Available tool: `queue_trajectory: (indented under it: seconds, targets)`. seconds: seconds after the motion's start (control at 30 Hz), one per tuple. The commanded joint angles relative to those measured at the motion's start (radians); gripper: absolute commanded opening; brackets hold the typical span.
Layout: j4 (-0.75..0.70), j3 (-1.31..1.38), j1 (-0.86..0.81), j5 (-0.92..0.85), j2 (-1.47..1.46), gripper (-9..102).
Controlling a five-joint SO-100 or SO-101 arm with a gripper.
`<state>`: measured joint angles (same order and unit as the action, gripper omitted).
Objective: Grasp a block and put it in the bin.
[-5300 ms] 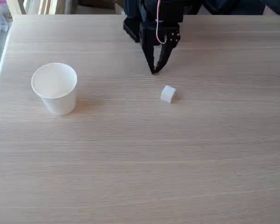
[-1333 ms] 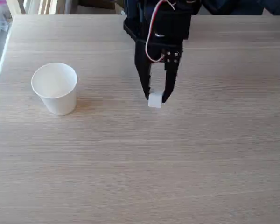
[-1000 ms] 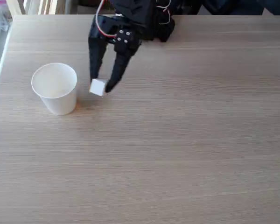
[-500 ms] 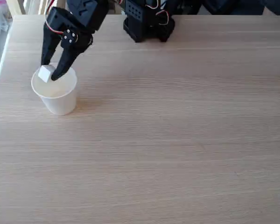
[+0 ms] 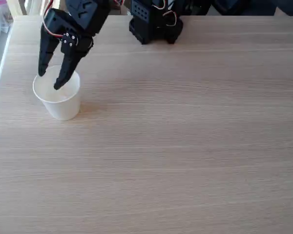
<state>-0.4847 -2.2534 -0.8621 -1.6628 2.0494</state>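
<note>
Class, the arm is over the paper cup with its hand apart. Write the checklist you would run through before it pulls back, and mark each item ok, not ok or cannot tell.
1. Hand open: ok, the two fingers stand apart with nothing between them.
2. Hand above the paper cup's mouth: ok, both fingertips sit over the rim.
3. Block inside the cup: cannot tell, white on white hides it; no block lies on the table.
4. Cup upright: ok, it stands on its base.
5. Fingers clear of the rim: cannot tell, the tips overlap the rim in this view.
6. Path back to the arm's base: ok, nothing lies on the table between.
</note>
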Motion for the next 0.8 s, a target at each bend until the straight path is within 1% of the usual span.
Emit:
queue_trajectory:
  seconds: [0.0, 0.1, 0.2, 0.33, 0.43, 0.5, 0.57, 0.67, 0.77]
  targets:
    - [0.008, 0.023, 0.028, 0.012, 0.054, 7]
    - [0.005, -0.025, 0.074, 0.015, 0.123, 1]
    - [0.023, -0.104, 0.144, 0.044, 0.225, 0]
    - [0.028, -0.261, 0.298, 0.074, 0.413, 0]
    - [0.032, -0.433, 0.439, 0.028, 0.594, 0]
    - [-0.038, -0.526, 0.532, -0.018, 0.726, 0]
    - [-0.137, -0.592, 0.62, -0.021, 0.838, 0]
    - [-0.341, -0.653, 0.73, -0.032, 1.003, 0]
    - [-0.514, -0.703, 0.825, -0.025, 1.126, 0]
